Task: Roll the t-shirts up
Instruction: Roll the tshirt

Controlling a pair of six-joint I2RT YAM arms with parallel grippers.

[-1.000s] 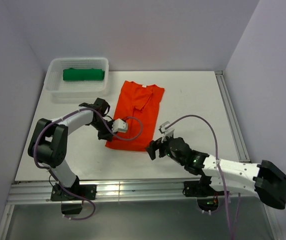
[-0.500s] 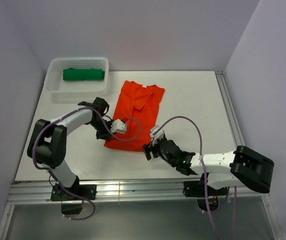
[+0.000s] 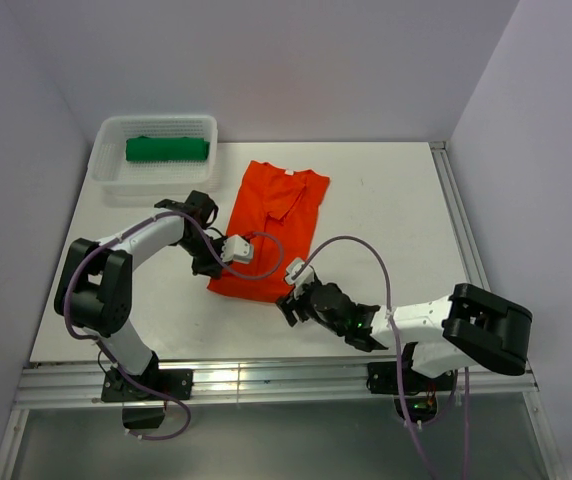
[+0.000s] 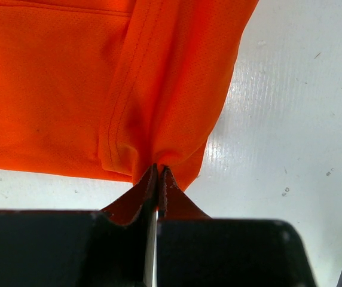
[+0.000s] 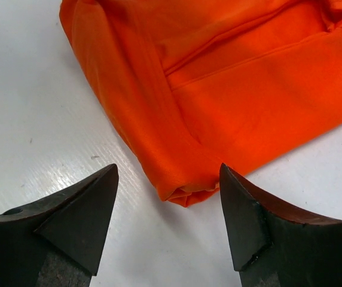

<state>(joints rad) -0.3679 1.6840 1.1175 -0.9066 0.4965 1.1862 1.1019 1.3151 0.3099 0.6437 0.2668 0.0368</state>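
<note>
The orange t-shirt [image 3: 271, 225] is laid folded lengthwise on the table [image 3: 396, 200], just right of the basket [image 3: 106, 178], in which the green t-shirt [image 3: 167, 149] is seen rolled. The hem corner on the basket's side is pinched between the closed jaws of the left gripper [image 4: 157, 171]. The far corner is framed by the right gripper [image 5: 168, 179], its jaws held wide and touching no cloth. The step in hand is judged to be the taking of the hem. Next, the right jaws need to be lowered and closed there, so that rolling can be begun. No writing is made out; a pale speck at the collar may be a label.
</note>
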